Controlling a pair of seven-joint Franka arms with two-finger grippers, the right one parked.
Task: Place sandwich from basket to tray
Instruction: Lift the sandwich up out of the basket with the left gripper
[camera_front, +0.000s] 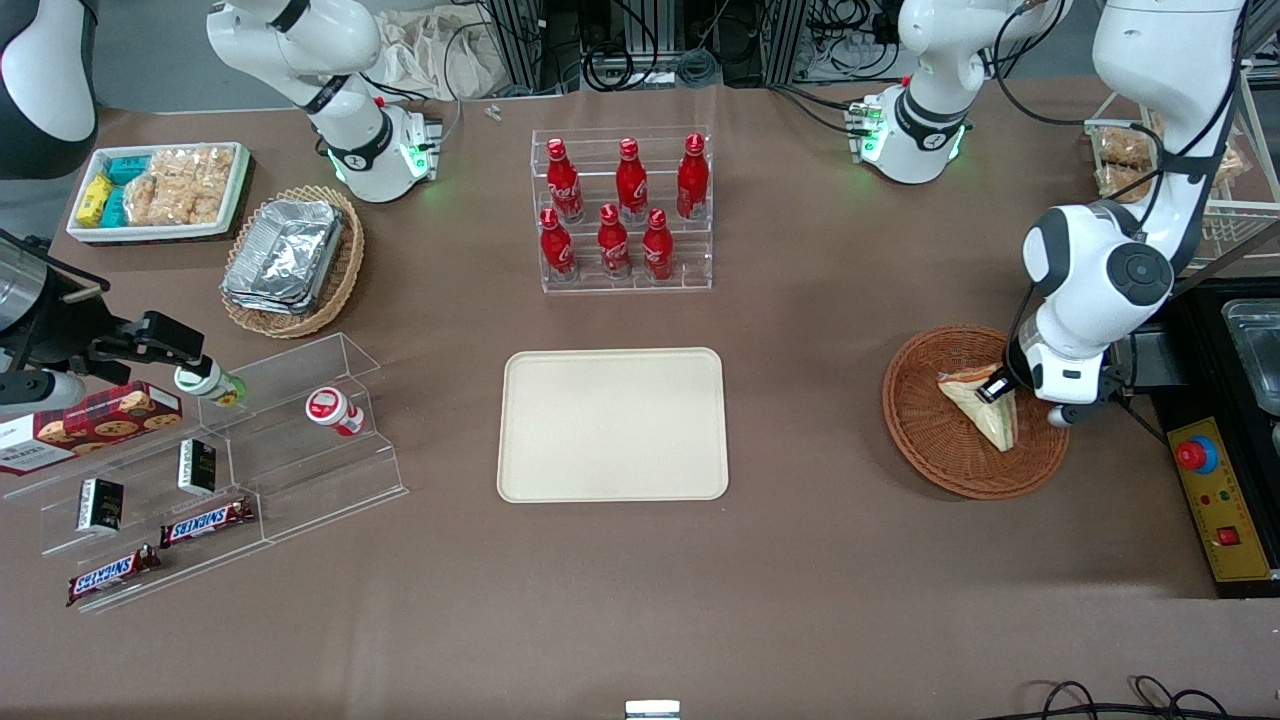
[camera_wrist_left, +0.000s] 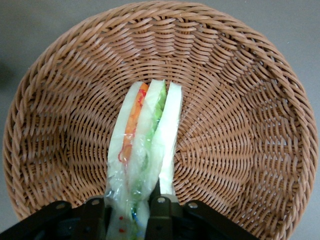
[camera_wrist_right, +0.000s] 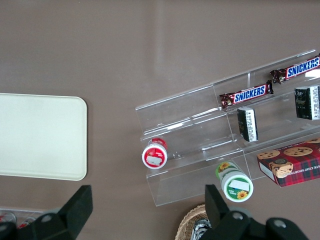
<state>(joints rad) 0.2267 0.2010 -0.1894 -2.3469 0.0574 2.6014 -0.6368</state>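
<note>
Gripper (camera_wrist_left: 128, 206) pinching sandwich (camera_wrist_left: 145, 145) in basket (camera_wrist_left: 240, 100); sandwich's lower end cut off.

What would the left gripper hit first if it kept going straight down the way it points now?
The gripper is down in the basket, fingers shut on the sandwich. Straight on, it would likely press the sandwich into the basket's woven floor, though depth is hard to judge.
</note>
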